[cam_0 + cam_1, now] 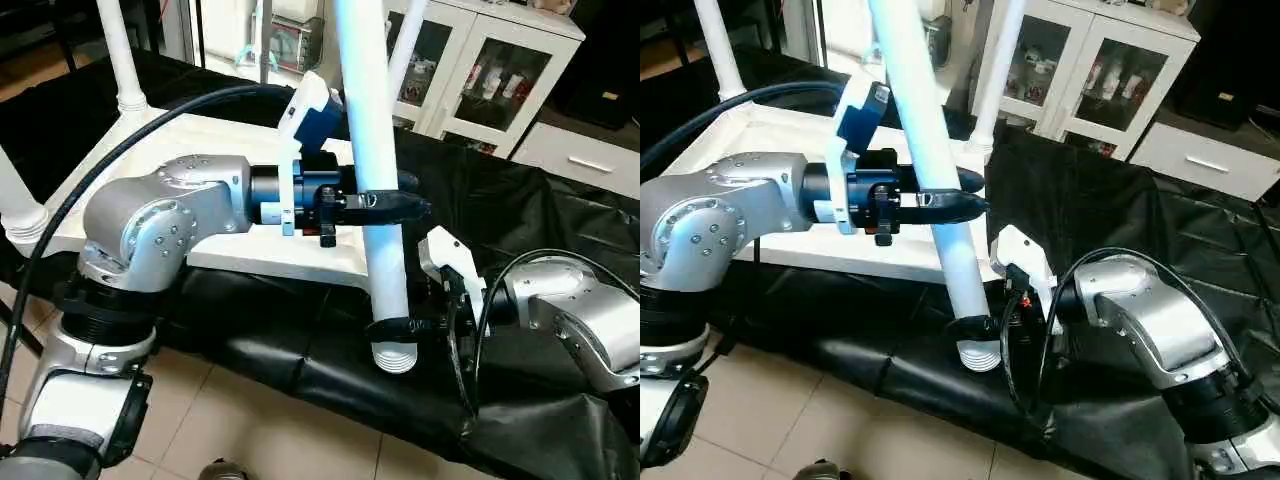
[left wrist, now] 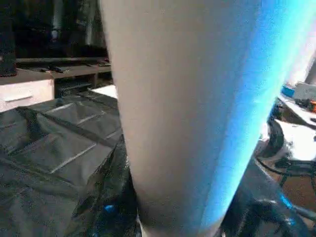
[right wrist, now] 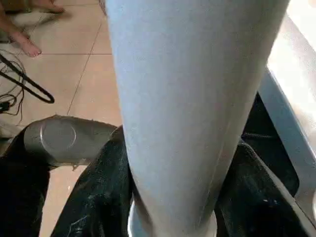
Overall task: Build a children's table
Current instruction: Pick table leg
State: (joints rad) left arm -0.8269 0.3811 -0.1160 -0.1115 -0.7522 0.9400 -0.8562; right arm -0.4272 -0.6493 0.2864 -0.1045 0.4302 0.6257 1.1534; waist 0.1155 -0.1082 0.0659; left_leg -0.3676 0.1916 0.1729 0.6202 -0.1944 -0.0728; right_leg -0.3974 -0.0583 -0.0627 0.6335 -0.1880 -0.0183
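Nearest us, our right gripper point(image 1: 400, 327) clasps the ribbed foot of the loose leg point(image 1: 375, 150); higher up, our left gripper point(image 1: 955, 205) clamps its shaft. The right wrist view adds a person's bare foot point(image 3: 22, 42) on tiles. Beyond, the tabletop point(image 1: 230, 140) lies underside-up on black sheeting point(image 1: 520, 210), three legs point(image 1: 120, 50) socketed.

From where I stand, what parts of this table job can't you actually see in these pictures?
- Top of the held leg: cut off by the upper edge, head views.
- Tabletop near corner: hidden behind the held leg.
- Right claw: fingers partly hidden by the leg.
- Wrist views: leg blocks most of the scene.
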